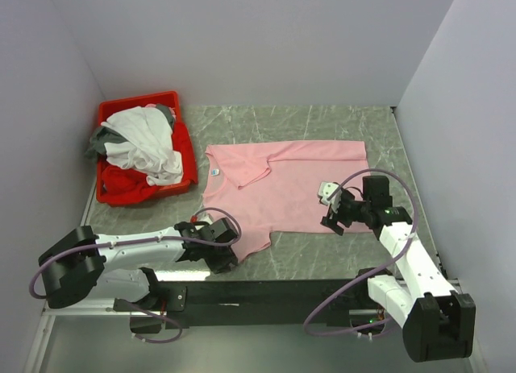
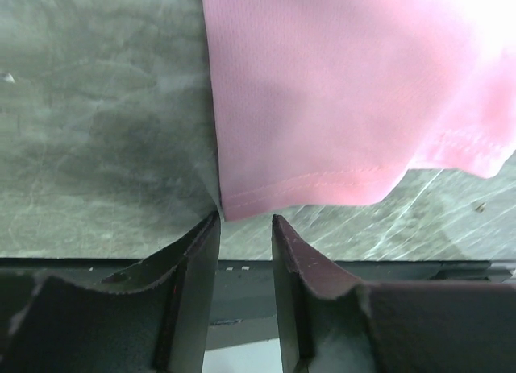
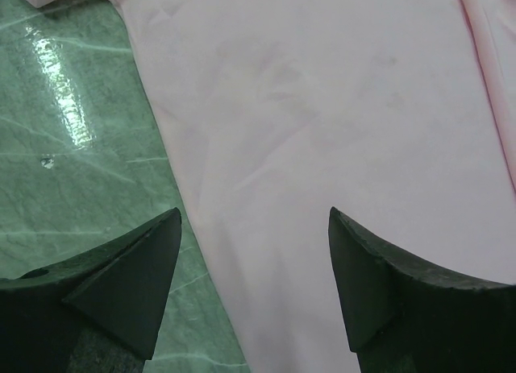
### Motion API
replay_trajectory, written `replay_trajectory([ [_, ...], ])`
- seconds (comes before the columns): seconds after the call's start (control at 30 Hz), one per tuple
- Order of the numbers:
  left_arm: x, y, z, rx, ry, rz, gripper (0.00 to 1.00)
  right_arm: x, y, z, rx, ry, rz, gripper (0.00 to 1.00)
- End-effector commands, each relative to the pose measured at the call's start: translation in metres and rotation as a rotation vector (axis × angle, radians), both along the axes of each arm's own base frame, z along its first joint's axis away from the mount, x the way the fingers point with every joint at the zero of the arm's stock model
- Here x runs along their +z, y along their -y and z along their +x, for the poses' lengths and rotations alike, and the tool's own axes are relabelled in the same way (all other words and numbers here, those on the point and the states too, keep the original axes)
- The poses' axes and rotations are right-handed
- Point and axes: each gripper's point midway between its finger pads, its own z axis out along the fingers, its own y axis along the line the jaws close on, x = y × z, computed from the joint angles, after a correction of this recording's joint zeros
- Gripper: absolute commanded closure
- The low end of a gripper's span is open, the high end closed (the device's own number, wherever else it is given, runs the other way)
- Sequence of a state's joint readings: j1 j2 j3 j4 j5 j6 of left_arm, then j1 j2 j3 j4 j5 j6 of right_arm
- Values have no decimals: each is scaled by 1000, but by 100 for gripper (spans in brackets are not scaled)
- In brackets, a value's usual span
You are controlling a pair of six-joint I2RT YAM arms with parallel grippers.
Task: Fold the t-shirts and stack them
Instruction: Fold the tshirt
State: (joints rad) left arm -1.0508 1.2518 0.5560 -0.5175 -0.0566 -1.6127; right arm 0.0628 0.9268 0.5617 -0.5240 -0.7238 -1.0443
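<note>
The light pink cotton t-shirt [image 1: 290, 180] lies partly folded on the green marbled table [image 1: 322, 119], beside the red plastic bin [image 1: 137, 100] heaped with white, grey and red tees [image 1: 145, 143]. The left gripper [image 2: 244, 220] holds its jaws a narrow gap apart, the hem corner just at their tips and not visibly between them — I judge it should reach slightly deeper before pinching. The right gripper [image 3: 254, 216] hangs spread wide astride the shirt's edge — a matching bite there would lift the fold evenly.
</note>
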Motion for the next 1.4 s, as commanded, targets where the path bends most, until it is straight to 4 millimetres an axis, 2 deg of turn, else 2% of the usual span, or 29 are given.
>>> replay_trajectory([
  [0.0,-7,-18,15,81,72,79,62,5,0,-1,-1,15,24,20],
  [0.27,-19,-19,15,70,64,108,66,8,2,-1,-12,10,33,20],
  [0.37,-19,-19,15,58,64,115,71,10,4,-1,-18,14,31,20],
  [0.4,-18,-18,15,55,66,115,78,11,5,-1,-19,17,31,20],
  [0.5,-17,-18,15,42,67,119,90,13,8,1,-28,25,14,20],
  [0.63,-11,-19,18,15,95,124,94,13,19,-2,-31,26,-54,20],
  [0.7,-4,-19,21,-9,126,118,99,17,39,3,-49,58,-112,20],
  [0.73,0,-20,25,-12,150,122,100,13,45,-4,-43,26,-129,20],
  [0.77,5,-20,27,-22,168,121,100,10,63,-1,-45,34,-171,20],
  [0.8,14,-18,31,-21,196,104,100,16,72,2,-45,42,-188,20],
  [0.83,18,-22,33,-21,216,115,100,12,79,-7,-44,-9,-193,20],
  [0.87,26,-20,37,-33,243,104,100,5,87,-7,-5,-27,-216,20],
  [0.9,37,-18,40,-36,275,76,100,9,103,-3,-28,-33,-236,21],
  [0.93,43,-15,44,-56,311,63,99,4,107,-10,18,-57,-255,22],
  [1.0,59,-10,48,-70,361,9,100,-8,125,-12,17,-133,-266,23],
  [1.03,64,-4,51,-106,400,-16,100,-17,129,-15,38,-181,-263,24],
  [1.17,81,8,56,-170,485,-79,100,-34,151,-11,39,-244,-284,32],
  [1.27,89,12,61,-198,541,-103,100,-48,166,-8,26,-227,-341,32],
  [1.37,86,13,62,-217,564,-104,100,-53,174,-3,32,-209,-387,32],
])
